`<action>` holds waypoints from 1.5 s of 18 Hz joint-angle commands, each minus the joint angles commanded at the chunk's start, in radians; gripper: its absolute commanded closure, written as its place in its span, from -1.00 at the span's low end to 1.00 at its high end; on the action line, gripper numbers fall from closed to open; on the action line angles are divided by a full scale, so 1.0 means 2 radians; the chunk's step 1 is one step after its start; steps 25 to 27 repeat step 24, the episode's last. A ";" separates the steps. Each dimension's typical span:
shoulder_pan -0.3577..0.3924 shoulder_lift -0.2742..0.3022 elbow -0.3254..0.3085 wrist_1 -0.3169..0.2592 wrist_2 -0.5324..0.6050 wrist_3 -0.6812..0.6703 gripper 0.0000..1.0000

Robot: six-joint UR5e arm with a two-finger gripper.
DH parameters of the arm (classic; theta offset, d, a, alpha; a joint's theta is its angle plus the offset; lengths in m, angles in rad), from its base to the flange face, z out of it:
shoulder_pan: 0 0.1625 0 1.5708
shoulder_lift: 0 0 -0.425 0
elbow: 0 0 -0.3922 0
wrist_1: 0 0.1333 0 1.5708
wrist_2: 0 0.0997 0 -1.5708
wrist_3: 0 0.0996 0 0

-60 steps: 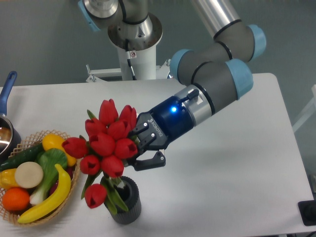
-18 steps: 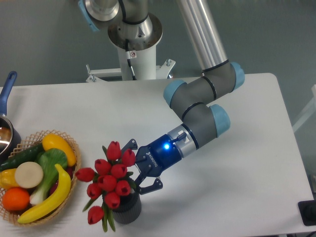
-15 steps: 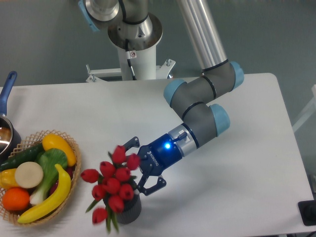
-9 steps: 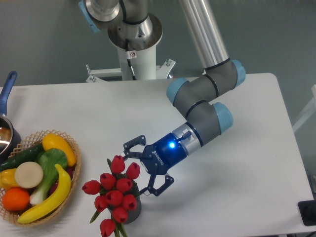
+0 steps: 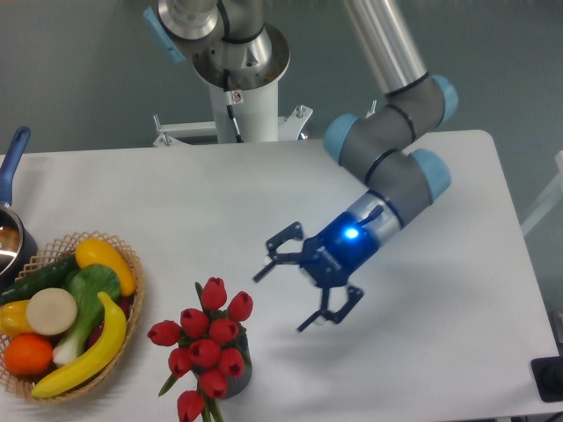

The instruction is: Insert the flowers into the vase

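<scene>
The red tulip bouquet (image 5: pixel 208 343) stands in the dark grey vase (image 5: pixel 239 379) near the table's front edge, its blooms covering most of the vase; one bloom and some leaves droop over the front. My gripper (image 5: pixel 293 294) is open and empty, apart from the flowers, up and to the right of them, with its fingers (image 5: pixel 281 243) spread wide.
A wicker basket (image 5: pixel 123 338) of toy produce, with a banana (image 5: pixel 81 362), an orange and green vegetables, sits at the left. A blue-handled pot (image 5: pixel 13 171) is at the far left edge. The robot base (image 5: pixel 239 88) stands at the back.
The gripper lowered the bouquet into the vase, opened and let it go, then drew back up and to the right. The flowers stay in the vase.
</scene>
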 joint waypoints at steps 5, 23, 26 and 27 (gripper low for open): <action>0.052 0.048 0.010 -0.001 0.142 -0.003 -1.00; 0.108 0.058 0.005 -0.010 0.545 0.018 -1.00; 0.107 0.057 0.002 -0.010 0.556 0.018 -1.00; 0.107 0.057 0.002 -0.010 0.556 0.018 -1.00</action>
